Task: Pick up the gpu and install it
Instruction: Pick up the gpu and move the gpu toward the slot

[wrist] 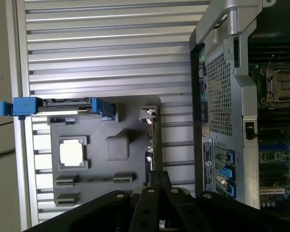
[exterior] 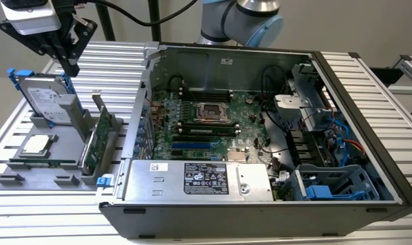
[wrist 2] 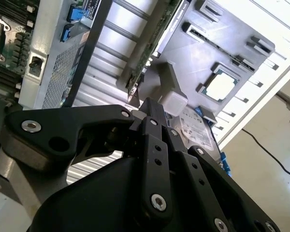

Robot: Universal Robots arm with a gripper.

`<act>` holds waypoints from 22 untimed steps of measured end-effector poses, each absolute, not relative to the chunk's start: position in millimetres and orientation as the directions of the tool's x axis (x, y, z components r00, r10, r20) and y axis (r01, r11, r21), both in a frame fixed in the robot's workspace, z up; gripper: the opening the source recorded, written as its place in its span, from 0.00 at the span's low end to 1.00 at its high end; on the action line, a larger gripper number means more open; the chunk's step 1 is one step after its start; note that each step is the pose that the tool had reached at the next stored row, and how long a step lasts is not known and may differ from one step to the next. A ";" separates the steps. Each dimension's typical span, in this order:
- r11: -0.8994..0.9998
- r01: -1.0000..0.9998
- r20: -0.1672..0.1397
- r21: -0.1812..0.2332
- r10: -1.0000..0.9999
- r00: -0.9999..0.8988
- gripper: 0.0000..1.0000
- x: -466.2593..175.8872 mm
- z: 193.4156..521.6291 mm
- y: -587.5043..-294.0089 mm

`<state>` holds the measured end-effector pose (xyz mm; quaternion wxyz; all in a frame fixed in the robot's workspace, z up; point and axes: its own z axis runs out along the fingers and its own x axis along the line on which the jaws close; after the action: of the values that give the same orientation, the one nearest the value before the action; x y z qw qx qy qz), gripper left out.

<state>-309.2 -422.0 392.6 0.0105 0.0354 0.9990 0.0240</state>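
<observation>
The gpu [exterior: 98, 138] is a green card standing on edge in a slot of the grey holder tray [exterior: 39, 176], on the exterior view's left beside the open computer case [exterior: 260, 217]. In the first wrist view the gpu [wrist: 155, 140] shows edge-on with its silver bracket [wrist: 148, 114] at one end. It also appears as a slanted green edge, the gpu [wrist 2: 152, 50]. My gripper [exterior: 71, 70] hangs high above the tray's back end, shut and empty. In both wrist views the gripper [wrist: 159, 178] [wrist 2: 152, 110] has its black fingers pressed together, roughly in line with the card's edge.
On the tray, a silver hard drive with blue rails [exterior: 46, 99] stands upright, a processor chip [exterior: 37, 145] lies flat and a memory stick [exterior: 43, 163] lies near the front. Inside the case are the motherboard [exterior: 199, 122], a power supply [exterior: 192, 181] and cables [exterior: 342, 138].
</observation>
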 end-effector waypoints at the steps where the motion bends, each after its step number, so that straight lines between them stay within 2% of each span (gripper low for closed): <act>1: 0.996 0.070 -0.019 0.049 0.071 -0.997 0.00 -309.2 392.6 -422.4; 22: 0.996 0.070 -0.018 0.049 0.071 -0.997 0.00 -309.2 392.6 -444.6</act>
<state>-309.2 -444.6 392.6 0.0101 0.0354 0.9990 0.0240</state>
